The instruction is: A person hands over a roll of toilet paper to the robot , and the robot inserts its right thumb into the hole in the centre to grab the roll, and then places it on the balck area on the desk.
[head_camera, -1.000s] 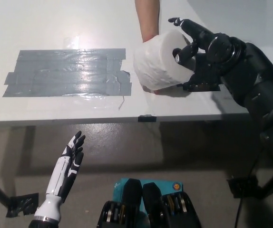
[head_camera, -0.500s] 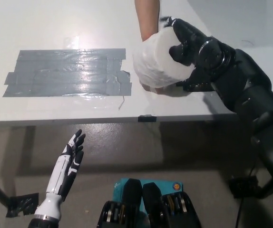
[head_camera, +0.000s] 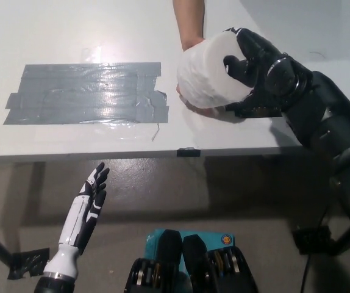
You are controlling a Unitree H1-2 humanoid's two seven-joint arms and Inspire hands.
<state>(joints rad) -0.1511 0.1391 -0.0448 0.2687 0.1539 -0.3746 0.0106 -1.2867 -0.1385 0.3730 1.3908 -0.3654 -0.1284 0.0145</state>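
Black right hand [head_camera: 257, 70] grips the toilet roll [head_camera: 208, 76] — a person's hand [head_camera: 193, 104] beneath

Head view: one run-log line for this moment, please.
right hand shut on toilet roll | person's hand under roll | left hand open, idle | dark tape patch bare

The left hand [head_camera: 83, 213] is white with black fingers. The right hand [head_camera: 257, 67] is glossy black, on a bulky black arm [head_camera: 327, 122].
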